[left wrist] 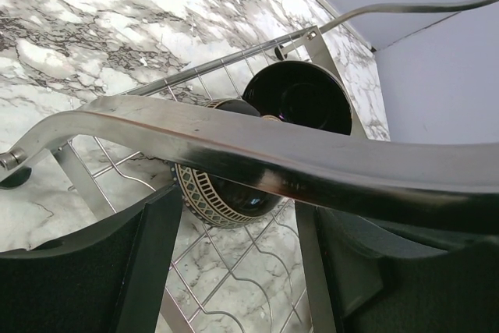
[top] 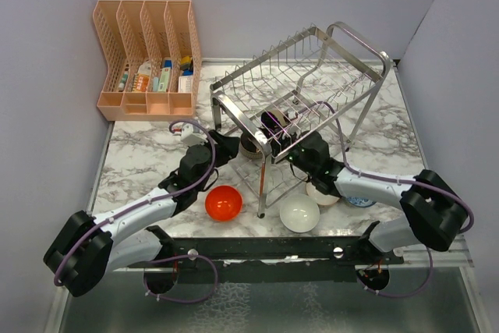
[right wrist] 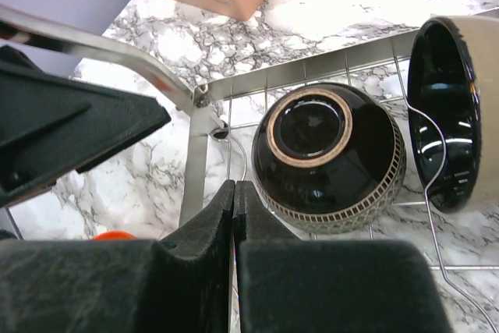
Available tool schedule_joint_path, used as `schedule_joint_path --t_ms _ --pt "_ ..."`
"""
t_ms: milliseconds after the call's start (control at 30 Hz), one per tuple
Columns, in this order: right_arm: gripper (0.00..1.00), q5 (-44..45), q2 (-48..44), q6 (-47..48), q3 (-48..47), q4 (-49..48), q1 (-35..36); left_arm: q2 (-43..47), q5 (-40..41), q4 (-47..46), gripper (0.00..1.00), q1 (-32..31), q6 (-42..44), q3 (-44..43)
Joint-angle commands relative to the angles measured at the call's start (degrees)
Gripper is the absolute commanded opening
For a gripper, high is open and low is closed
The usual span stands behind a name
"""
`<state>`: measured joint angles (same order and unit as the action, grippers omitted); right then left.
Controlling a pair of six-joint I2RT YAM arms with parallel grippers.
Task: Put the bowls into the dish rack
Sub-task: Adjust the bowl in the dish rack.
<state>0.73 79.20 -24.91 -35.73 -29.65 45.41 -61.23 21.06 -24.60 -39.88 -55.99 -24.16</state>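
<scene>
A: Where's the dark bowl [right wrist: 327,157]?
B: Inside the dish rack [top: 296,76], foot showing. The right gripper [right wrist: 235,185] is pinched together and empty over the rack, and the left gripper [left wrist: 234,208] is spread wide at the rack's rail.
A: And the red bowl [top: 223,203] beside the rack?
B: Glossy, slippery, breakable — I'd pinch its rim.

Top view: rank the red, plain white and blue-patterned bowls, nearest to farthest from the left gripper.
1. Red bowl, just nearside of the left gripper.
2. Plain white bowl, right of the red one.
3. Blue-patterned bowl, far right, beside the right arm.
</scene>
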Motion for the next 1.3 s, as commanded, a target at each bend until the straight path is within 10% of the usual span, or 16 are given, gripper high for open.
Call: schedule_joint_path --t_ms 0,1267 --pt "0.01 -0.79 2.91 -1.07 -4.52 -2.96 -0.02 1.09 1.15 -2.21 0.62 -0.29 0.64 1.17" --pt "0.01 19.82 16.33 -6.65 -12.87 5.49 0.01 -4.61 -0.88 -11.88 0.61 -0.28 -1.57 4.46"
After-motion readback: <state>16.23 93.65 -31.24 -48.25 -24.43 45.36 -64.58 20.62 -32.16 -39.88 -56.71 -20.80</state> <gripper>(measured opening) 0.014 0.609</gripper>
